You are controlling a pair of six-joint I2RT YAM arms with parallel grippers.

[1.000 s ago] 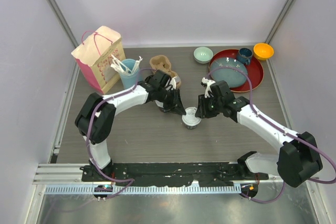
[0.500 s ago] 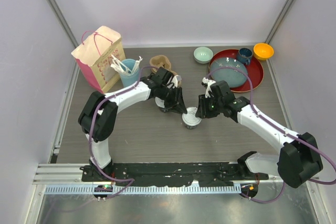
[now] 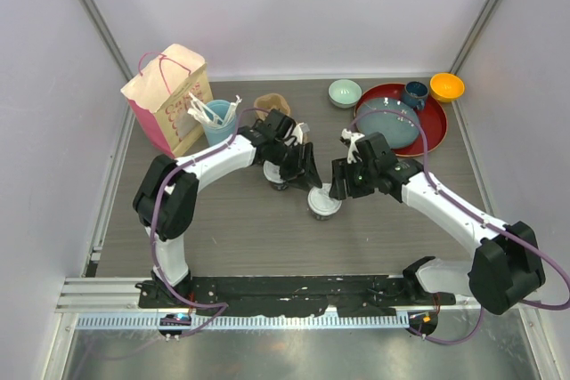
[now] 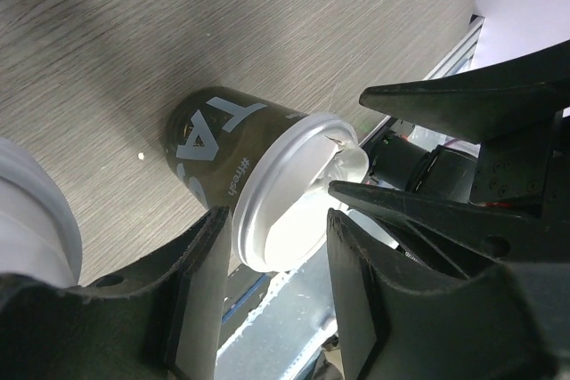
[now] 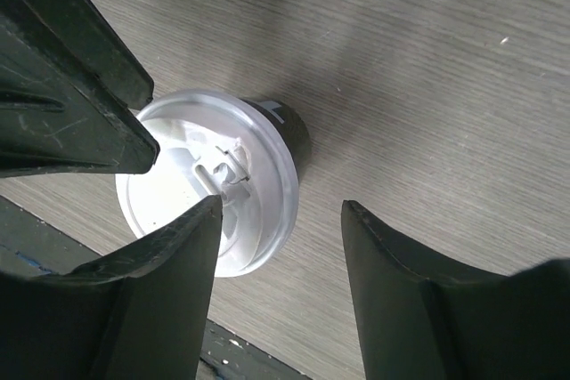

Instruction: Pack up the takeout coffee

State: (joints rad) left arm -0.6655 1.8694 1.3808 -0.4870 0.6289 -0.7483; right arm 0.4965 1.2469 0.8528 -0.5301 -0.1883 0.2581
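Both pincers have spread and backed off the lidded cup.
My left pincer and right pincer stand wide, holding nothing, flanking one coffee cup at the middle of the counter. The second cup sits at its 10 o'clock. Two cups, one cardboard carrier toward 12. Next, I reckon, regrip a cup for the carrier.

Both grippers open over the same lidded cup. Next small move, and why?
Probably back the left gripper off and lower the right gripper around the black cup: both stand open over it, close together, and the paper bag sits on the left.
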